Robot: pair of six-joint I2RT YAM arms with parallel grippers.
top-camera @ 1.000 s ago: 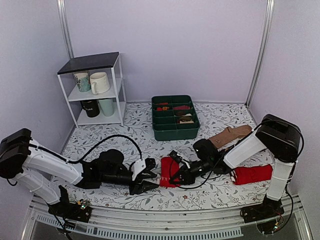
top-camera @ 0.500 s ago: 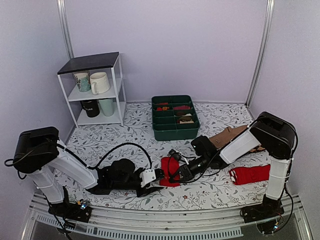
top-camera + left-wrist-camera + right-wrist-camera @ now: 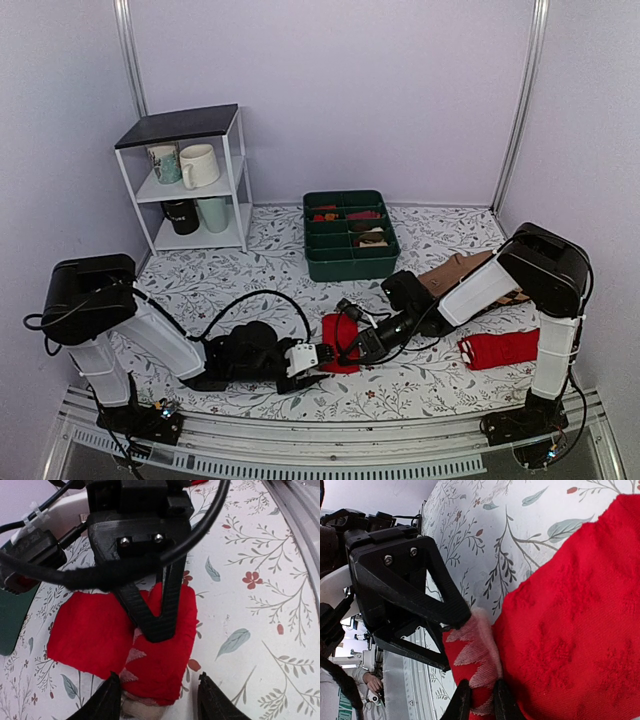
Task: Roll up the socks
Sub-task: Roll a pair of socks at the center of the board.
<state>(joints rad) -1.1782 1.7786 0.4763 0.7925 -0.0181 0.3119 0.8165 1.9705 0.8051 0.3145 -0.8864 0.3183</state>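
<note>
Floral-print surface (image 3: 420, 385) in a pale lilac booth, with the socks (image 3: 332, 335) lying flat near the middle of the near edge. The right gripper (image 3: 480, 702) has its fingers clenched on the folded pale end with the zigzag marks. The left gripper (image 3: 157, 700) comes in from the other side, its fingers released and spread wide either side of that same end, not gripping anything.

My worry is how crowded it is. Both sets of fingers are working the same small bit of fabric, so they could easily knock each other when the left closes. The right's pinch also looks shallow. If the fold slips out, I'd guess the roll just flops open, or the pair slides along the surface instead of turning over.
</note>
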